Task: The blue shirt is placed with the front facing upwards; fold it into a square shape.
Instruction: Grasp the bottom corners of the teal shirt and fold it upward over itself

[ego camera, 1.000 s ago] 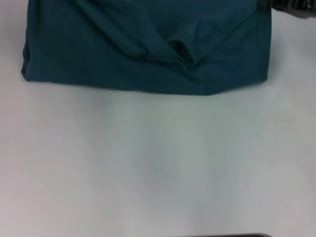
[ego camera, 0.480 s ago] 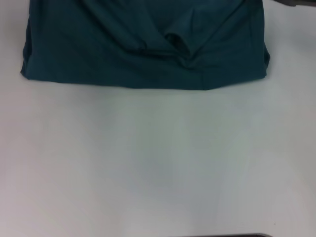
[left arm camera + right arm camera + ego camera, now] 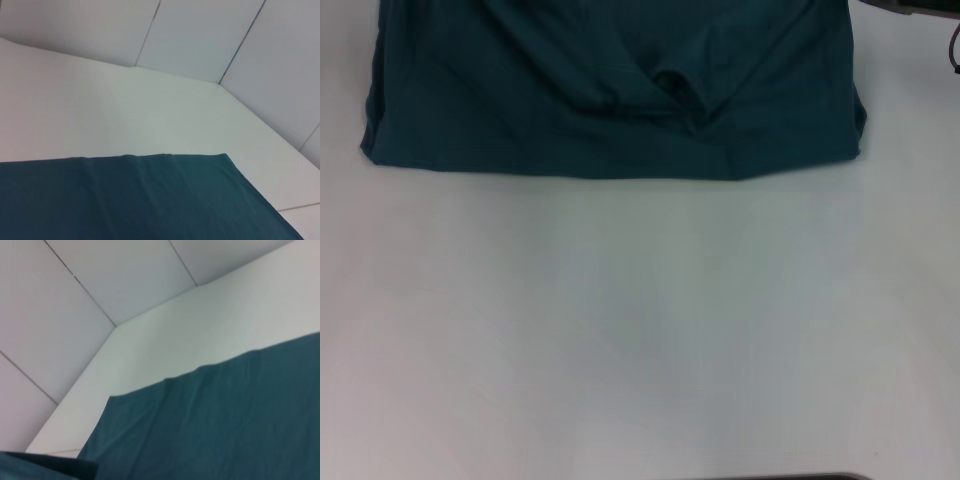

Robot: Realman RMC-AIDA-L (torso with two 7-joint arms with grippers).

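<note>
Jaws unseen on both arms — I cannot tell their state. My right arm (image 3: 910, 6) shows just beyond the blue shirt (image 3: 610, 90)'s far right corner; its long axis runs left-right across the table (image 3: 640, 330).

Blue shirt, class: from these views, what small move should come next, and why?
Probably smoothing the bunched pucker near the middle of the blue shirt. The shirt already lies as a folded block on the white table, with its near edge straight, but that pucker keeps it from lying flat.
</note>
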